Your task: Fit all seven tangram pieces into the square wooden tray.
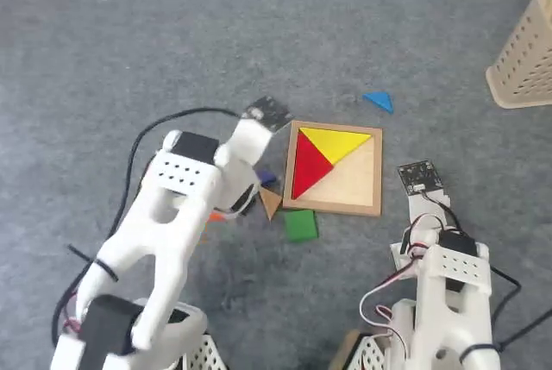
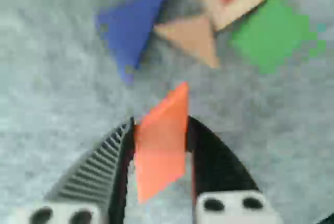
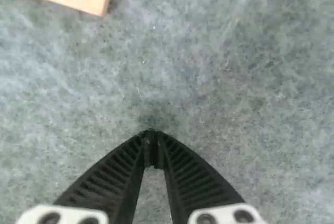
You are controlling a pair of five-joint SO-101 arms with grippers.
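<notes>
Got grey carpet (image 1: pixel 129 59) under everything. Off at the far right edge, a cream slatted basket (image 1: pixel 526 51). Mid-table, the square wooden tray (image 1: pixel 366 189), holding a red triangle (image 1: pixel 306 167) and a yellow triangle (image 1: pixel 338 141) edge to edge, rest bare wood. Just right of the tray, the right gripper (image 3: pixel 150 132), pinched together on nothing. On the tray's left, the left gripper (image 2: pixel 160 122), clamped on an orange piece (image 2: pixel 162 145) held flat. Loose near that corner: a dark blue triangle (image 2: pixel 130 28), a green square (image 1: pixel 300 225) just beside the tray's near edge, a tan triangle (image 1: pixel 270 202). Beyond the tray, well apart, a small blue triangle (image 1: pixel 378 101).
</notes>
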